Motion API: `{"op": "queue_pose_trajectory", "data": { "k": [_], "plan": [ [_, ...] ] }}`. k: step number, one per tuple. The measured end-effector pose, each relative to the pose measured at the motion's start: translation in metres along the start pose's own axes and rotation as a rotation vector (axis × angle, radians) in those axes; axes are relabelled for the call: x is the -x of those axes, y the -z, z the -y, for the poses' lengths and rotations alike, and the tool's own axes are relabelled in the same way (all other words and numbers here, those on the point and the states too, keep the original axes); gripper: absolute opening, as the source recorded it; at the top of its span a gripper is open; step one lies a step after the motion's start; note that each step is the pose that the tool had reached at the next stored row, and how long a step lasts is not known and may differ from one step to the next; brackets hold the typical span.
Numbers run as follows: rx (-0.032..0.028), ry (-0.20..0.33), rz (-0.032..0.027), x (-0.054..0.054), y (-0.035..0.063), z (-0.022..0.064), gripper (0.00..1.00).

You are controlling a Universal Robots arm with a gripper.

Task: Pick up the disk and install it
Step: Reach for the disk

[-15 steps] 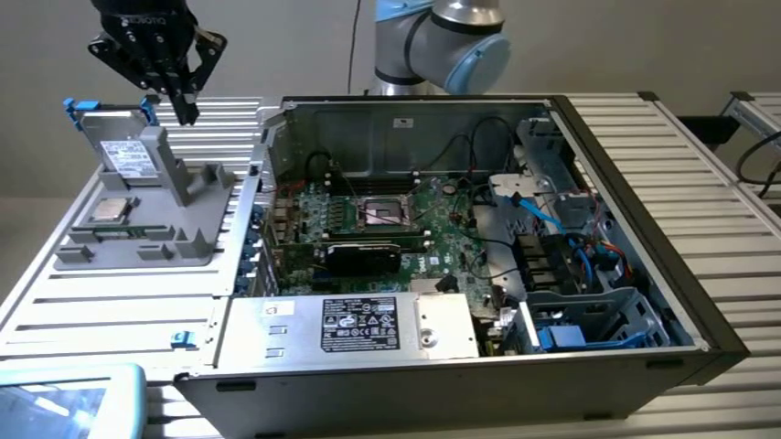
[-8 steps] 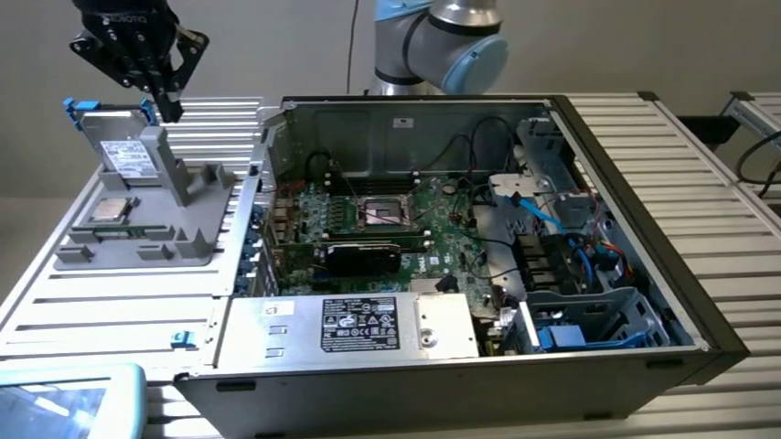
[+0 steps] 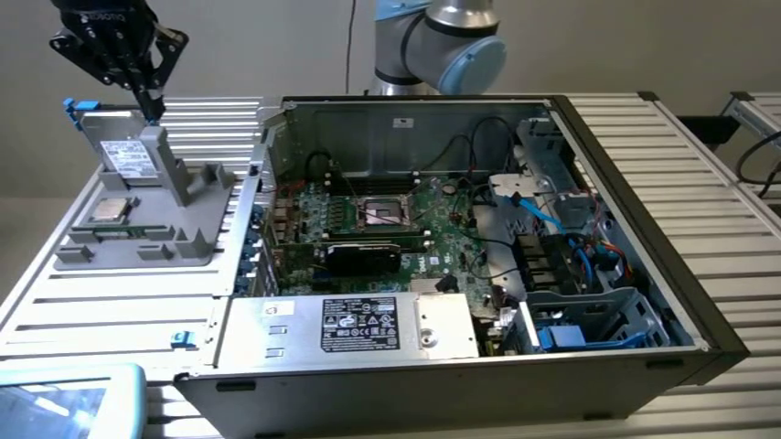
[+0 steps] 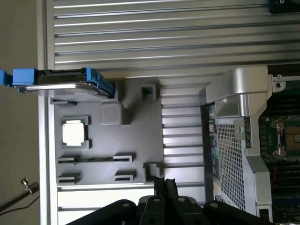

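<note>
Tabletop fixture [image 3: 210, 215] holds one disk [image 3: 128, 155], one chip [image 3: 116, 208].

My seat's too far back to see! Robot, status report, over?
Claw shut, holding nothing, up by the grey stand. Disk standing on edge in the stand, not picked up. Chip lies beside it.

The disk [image 3: 128, 157] stands on the holder [image 3: 134, 251], at the exterior view's left of the computer case [image 3: 403, 119].

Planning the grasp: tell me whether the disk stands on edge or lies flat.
On edge: the disk stands in the grey fixture, its label facing sideways, not upward.
</note>
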State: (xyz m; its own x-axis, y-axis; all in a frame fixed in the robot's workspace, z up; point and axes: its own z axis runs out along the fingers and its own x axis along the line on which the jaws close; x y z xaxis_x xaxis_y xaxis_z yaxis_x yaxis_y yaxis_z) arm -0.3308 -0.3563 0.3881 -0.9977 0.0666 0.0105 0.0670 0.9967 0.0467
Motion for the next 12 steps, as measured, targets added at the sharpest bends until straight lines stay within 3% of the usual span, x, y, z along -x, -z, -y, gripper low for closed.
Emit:
{"op": "queue_pose_trajectory", "data": {
  "k": [6, 12],
  "plan": [
    [-0.0006, 0.0, -0.0083, -0.01, -0.0003, -0.0006, 0.11],
    [-0.0007, 0.0, -0.0095, -0.029, -0.0007, -0.0029, 0.11]
  ]
}}
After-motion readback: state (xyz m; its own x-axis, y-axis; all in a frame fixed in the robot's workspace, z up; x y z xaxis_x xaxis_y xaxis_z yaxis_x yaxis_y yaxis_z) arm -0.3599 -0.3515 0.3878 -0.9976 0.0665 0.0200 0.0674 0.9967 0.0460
